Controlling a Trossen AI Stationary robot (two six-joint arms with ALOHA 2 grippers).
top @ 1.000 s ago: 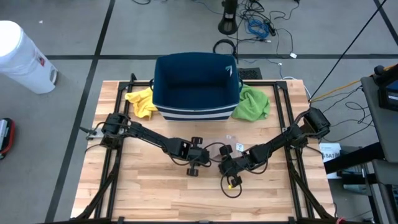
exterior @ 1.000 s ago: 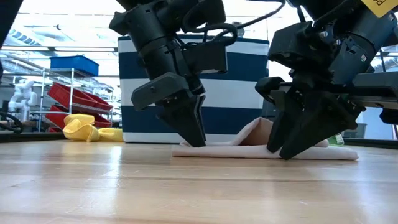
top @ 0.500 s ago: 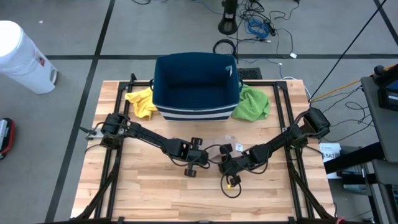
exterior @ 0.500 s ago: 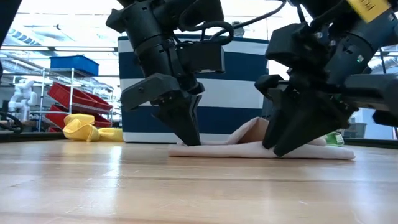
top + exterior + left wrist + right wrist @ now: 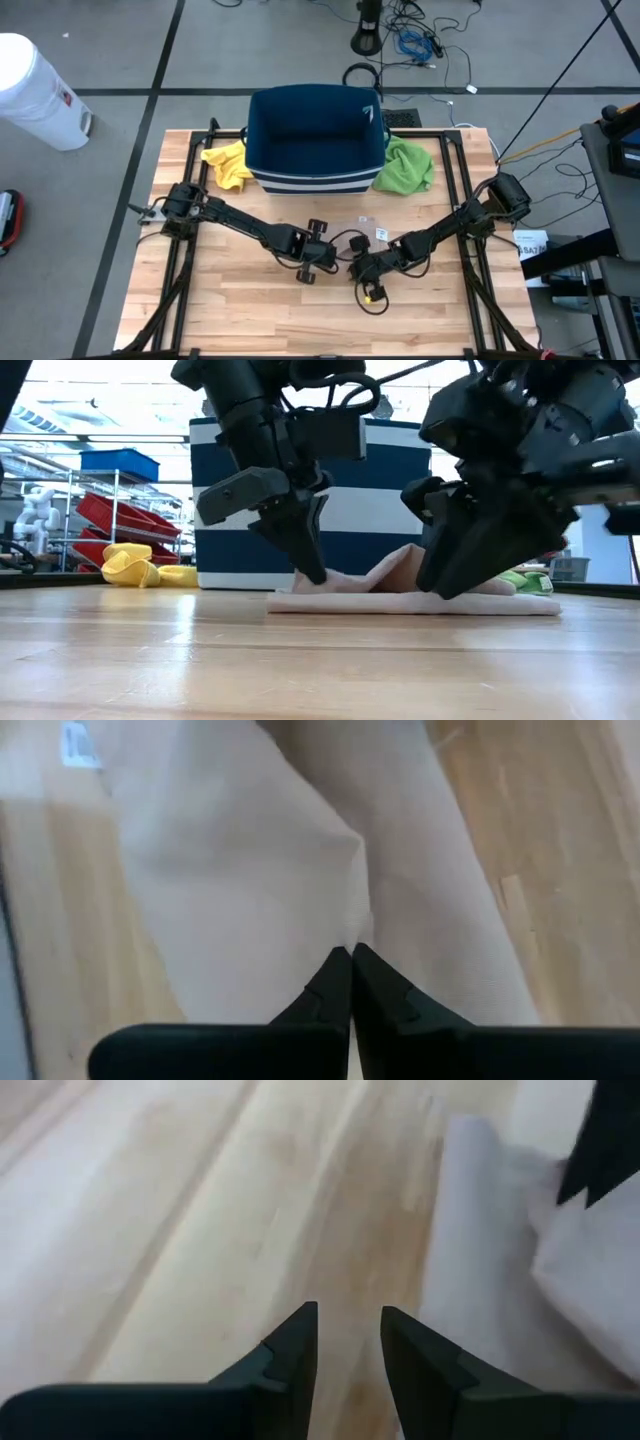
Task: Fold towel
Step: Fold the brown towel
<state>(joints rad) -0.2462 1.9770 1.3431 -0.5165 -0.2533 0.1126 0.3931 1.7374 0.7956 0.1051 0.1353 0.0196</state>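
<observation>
The towel [image 5: 410,595], pale beige and thin, lies low on the wooden tabletop [image 5: 250,310] directly under both sets of jaws, partly folded, with a soft ridge of cloth raised between them. It looks light and limp: it will drape, crease and slide on the smooth wood rather than hold a shape, so any lift probably wants a pinch on an edge or corner, both layers caught together, and a slow carry so the free part does not drag out of line.

The left gripper [image 5: 351,952] has its jaws pressed fully together on a fold of the towel; the wrist view shows the cloth puckering at the tips, and in the low view the cloth rises to meet them. The right gripper [image 5: 347,1312] stands at the towel's other end with its jaws partly apart. In its wrist view bare wood shows through the gap and the towel's edge lies just beside, so it has hold of nothing that I can see.

Beyond the jaws stands a navy striped basket [image 5: 316,140], with a yellow cloth [image 5: 226,162] on one side of it and a green cloth [image 5: 408,165] on the other.
</observation>
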